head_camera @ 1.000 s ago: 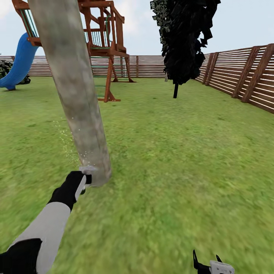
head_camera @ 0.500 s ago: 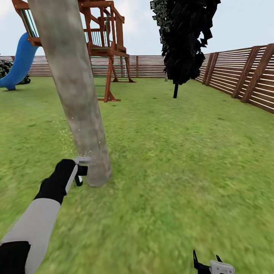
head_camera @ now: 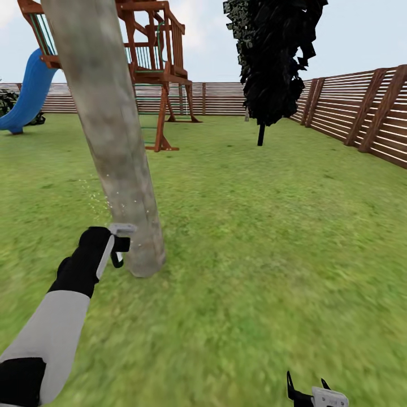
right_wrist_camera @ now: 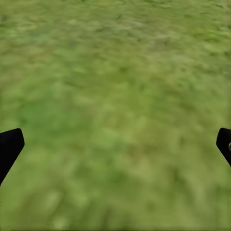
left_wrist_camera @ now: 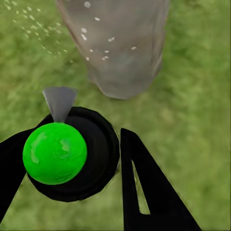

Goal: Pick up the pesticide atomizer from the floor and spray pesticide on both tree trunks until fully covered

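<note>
Pale grey-beige mottled bark trunk (head_camera: 113,141) of the near tree under spray: step in hand judged as coating the first trunk, low section near its base. Whitish-green specks of pesticide (head_camera: 99,198) hanging beside the trunk's left flank, also flecked on the bark in the left wrist view (left_wrist_camera: 103,41). Atomizer with round black body, bright green ball top and grey cone nozzle (left_wrist_camera: 62,154) held in the left pincer (left_wrist_camera: 72,163), black fingers (left_wrist_camera: 142,187) closed narrowly around the body, nozzle aimed at the trunk base. In the head view, left pincer (head_camera: 116,249) just beside the trunk, probably not touching, though hard to tell at that angle. Right pincer (head_camera: 308,390) low over blurry green grass lawn (head_camera: 271,237), spread wide, holding nothing; fingertips (right_wrist_camera: 9,147) at the frame edges in the right wrist view. Second tree with jagged dark green-black foliage (head_camera: 274,56) well apart, near brown slatted wooden fence (head_camera: 362,107), no specks seen on it. Next move calls for sweeping the nozzle up and around the trunk, since specks show on the low part alone, then driving to the second tree.
</note>
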Motion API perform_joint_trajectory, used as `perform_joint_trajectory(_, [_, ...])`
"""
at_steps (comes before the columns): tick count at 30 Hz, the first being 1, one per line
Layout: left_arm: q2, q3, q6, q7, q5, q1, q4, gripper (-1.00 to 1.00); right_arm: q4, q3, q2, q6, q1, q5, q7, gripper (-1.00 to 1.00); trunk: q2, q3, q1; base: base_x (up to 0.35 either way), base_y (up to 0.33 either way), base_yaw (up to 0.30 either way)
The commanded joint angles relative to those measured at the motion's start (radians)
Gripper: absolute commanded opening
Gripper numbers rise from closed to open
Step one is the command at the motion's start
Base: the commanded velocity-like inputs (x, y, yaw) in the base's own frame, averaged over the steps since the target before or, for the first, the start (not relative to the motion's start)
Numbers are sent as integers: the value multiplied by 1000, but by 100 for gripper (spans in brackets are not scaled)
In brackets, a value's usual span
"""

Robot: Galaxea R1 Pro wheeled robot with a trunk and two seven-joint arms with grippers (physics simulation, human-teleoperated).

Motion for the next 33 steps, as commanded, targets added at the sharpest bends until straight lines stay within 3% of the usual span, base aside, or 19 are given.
perform_joint_trajectory(1, [5,0,-1,0,-2,3,1,-100,0,0,0,0,0,0,0,100,0,0,0,241,42,0])
perform_joint_trajectory(3, [14,4,-2,2,-4,5,2,-100,0,0,0,0,0,0,0,100,0,0,0,300,72,0])
perform_joint_trajectory(6, [58,9,-2,2,-5,7,2,-100,0,0,0,0,0,0,0,100,0,0,0,301,82,0])
perform_joint_trajectory(8, [72,3,-3,2,-5,8,2,-100,0,0,0,0,0,0,0,100,0,0,0,94,24,0])
perform_joint_trajectory(10, [60,-1,-3,3,0,8,2,-100,0,0,0,0,0,0,0,100,0,0,0,15,4,0])
perform_joint_trajectory(13, [-1,-51,-2,5,-4,7,2,-100,0,0,0,0,0,0,0,100,0,0,0,2,0,0])
perform_joint_trajectory(15, [-6,-59,-2,6,-4,5,11,-100,0,0,0,0,0,0,0,100,0,0,0,0,0,0])
perform_joint_trajectory(17, [22,-50,-6,7,-5,7,23,-100,0,0,0,0,0,0,0,100,0,0,0,0,0,0])
perform_joint_trajectory(18, [58,-42,-8,7,-4,8,32,-100,1,0,0,0,0,0,0,100,0,0,0,0,0,0])
perform_joint_trajectory(19, [110,-23,-9,7,-4,9,40,-100,1,0,0,0,0,0,0,100,0,0,0,0,0,0])
perform_joint_trajectory(20, [121,-12,-7,6,-4,9,35,-100,0,0,0,0,0,0,0,100,0,0,0,0,0,0])
perform_joint_trajectory(24, [-7,-20,0,5,-4,-16,21,-100,0,0,0,0,0,0,0,100,0,0,0,0,0,0])
perform_joint_trajectory(25, [-6,-19,1,5,-5,-22,7,-100,0,0,0,0,0,0,0,100,0,0,0,0,0,0])
perform_joint_trajectory(26, [33,-12,2,6,-10,-25,-23,-100,1,0,0,0,0,0,0,100,0,0,0,0,0,0])
perform_joint_trajectory(29, [105,7,4,5,-12,-26,-38,-100,0,0,0,0,0,0,0,100,0,0,0,0,0,0])
perform_joint_trajectory(31, [98,10,4,5,-10,-26,-66,-100,1,0,0,0,0,0,0,100,0,0,0,0,0,0])
perform_joint_trajectory(33, [58,9,7,5,-11,-27,-105,-100,0,0,0,0,0,0,0,100,0,0,0,0,0,0])
